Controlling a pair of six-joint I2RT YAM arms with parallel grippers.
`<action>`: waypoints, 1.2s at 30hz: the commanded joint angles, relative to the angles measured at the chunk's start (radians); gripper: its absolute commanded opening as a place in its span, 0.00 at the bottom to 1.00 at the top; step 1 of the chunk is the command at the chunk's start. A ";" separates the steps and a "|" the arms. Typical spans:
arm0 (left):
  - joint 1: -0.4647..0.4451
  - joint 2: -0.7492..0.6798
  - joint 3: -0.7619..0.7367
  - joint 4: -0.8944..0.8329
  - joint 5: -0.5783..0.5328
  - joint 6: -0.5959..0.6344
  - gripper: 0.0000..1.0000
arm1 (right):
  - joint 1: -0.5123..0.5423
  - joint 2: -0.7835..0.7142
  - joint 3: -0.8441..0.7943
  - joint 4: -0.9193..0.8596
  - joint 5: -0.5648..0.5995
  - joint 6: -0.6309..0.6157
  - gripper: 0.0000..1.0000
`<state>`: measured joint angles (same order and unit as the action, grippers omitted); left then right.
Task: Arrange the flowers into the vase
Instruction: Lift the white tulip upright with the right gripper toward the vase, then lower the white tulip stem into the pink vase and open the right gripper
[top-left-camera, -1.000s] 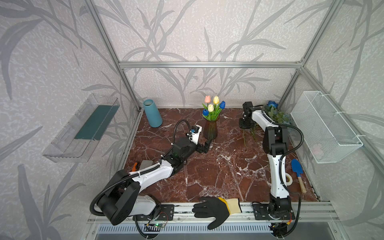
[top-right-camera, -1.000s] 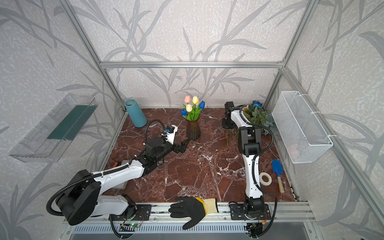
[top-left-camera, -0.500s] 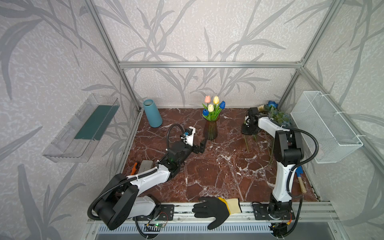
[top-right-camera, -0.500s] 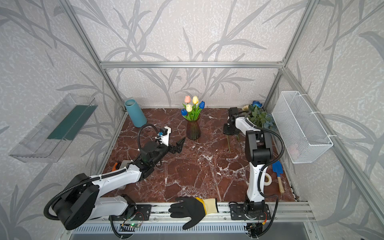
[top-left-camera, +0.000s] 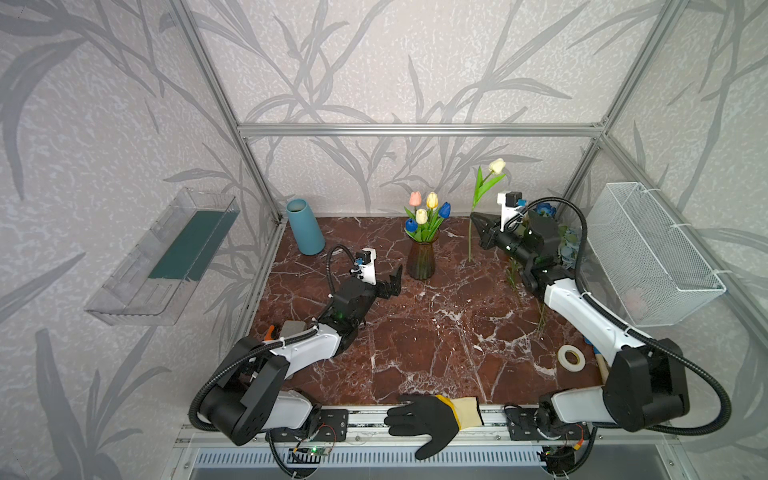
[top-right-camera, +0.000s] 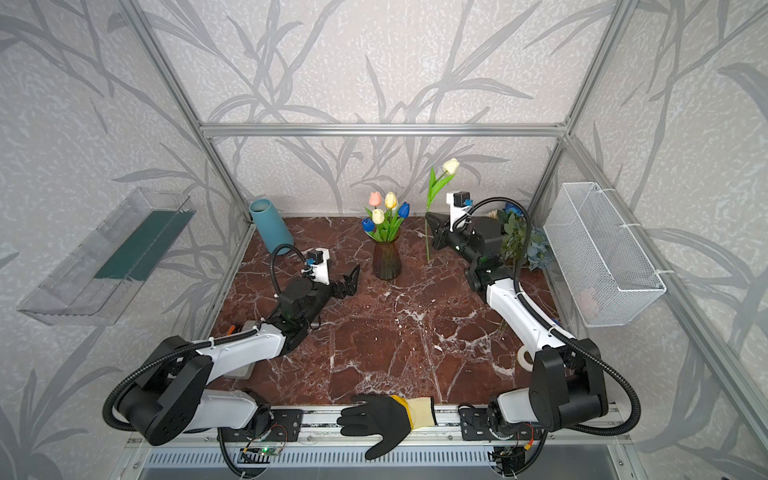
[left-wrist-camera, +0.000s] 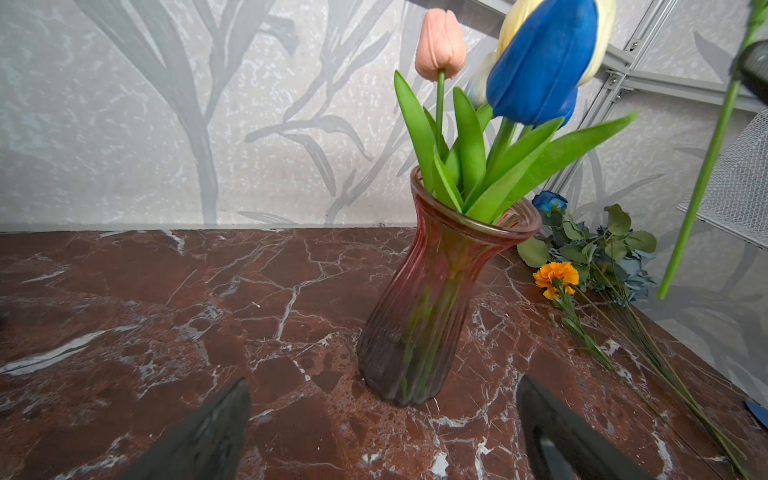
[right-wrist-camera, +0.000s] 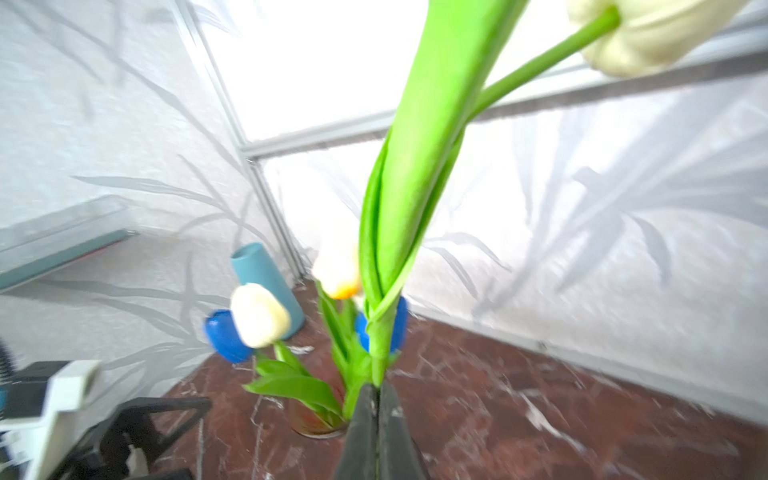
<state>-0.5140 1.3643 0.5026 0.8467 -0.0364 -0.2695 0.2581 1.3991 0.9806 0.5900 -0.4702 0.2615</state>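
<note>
While the right jaws are clamping the white tulip (top-left-camera: 478, 195) by its stem, holding it upright so the cut end is pointing down for insertion, the vase (top-left-camera: 421, 259) is standing just ahead of them, already carrying five tulips (top-left-camera: 421, 216). The left jaws are hovering wide beside its base, seemingly readying to steady it.
</note>
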 joint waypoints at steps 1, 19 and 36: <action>0.002 0.001 0.028 0.013 0.007 -0.010 0.99 | 0.033 0.016 -0.061 0.440 -0.056 0.018 0.00; 0.002 -0.031 0.001 -0.009 -0.015 0.015 0.99 | 0.103 0.301 0.156 0.658 0.044 0.123 0.00; 0.002 -0.025 0.005 -0.026 -0.010 0.045 0.99 | 0.142 0.392 0.109 0.641 0.088 0.005 0.00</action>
<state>-0.5140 1.3571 0.5022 0.8150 -0.0353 -0.2279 0.3927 1.7767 1.1065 1.2003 -0.4000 0.3149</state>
